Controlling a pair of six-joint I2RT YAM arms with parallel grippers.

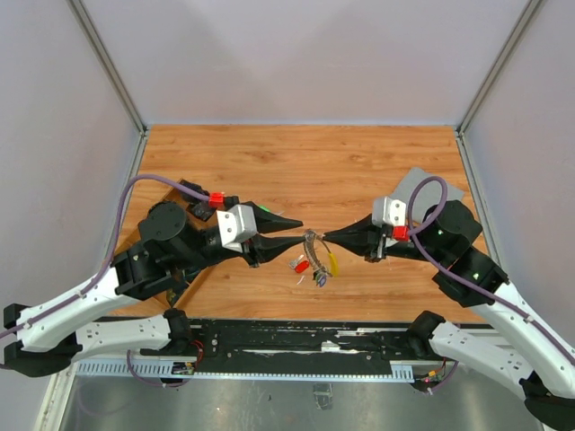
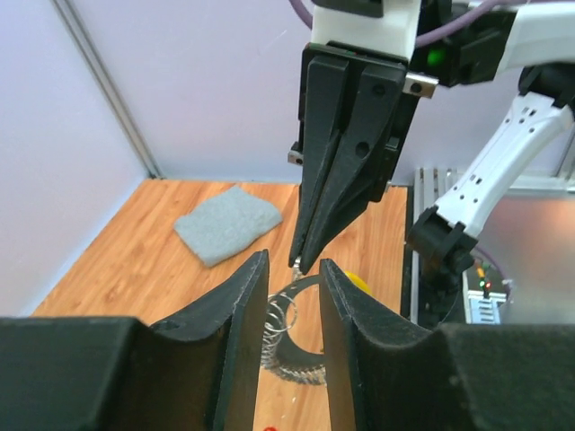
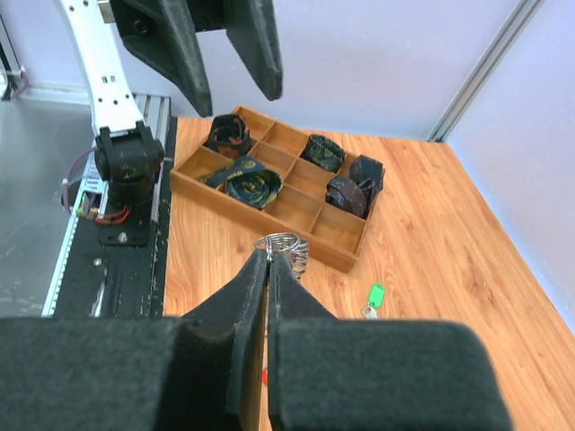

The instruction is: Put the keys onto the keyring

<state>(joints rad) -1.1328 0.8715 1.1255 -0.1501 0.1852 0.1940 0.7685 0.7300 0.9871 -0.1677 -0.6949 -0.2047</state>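
The keyring (image 1: 313, 241) hangs above the table between both arms, with a yellow key (image 1: 333, 263) and a dark one dangling under it. My right gripper (image 3: 269, 255) is shut on the thin silver ring (image 3: 289, 242), pinching its near edge at the fingertips. My left gripper (image 2: 293, 262) is open, one finger on each side of the ring's coil (image 2: 280, 316) with a gap showing on only one side. The tips of my right gripper (image 2: 302, 260) meet the ring just beyond my left fingers. A loose green key (image 3: 375, 294) lies on the wood.
A grey cloth square (image 2: 226, 224) lies on the table behind the right arm (image 1: 440, 235). A wooden compartment tray (image 3: 301, 229) holding dark rolled items stands beyond the ring in the right wrist view. Grey walls enclose the table on three sides.
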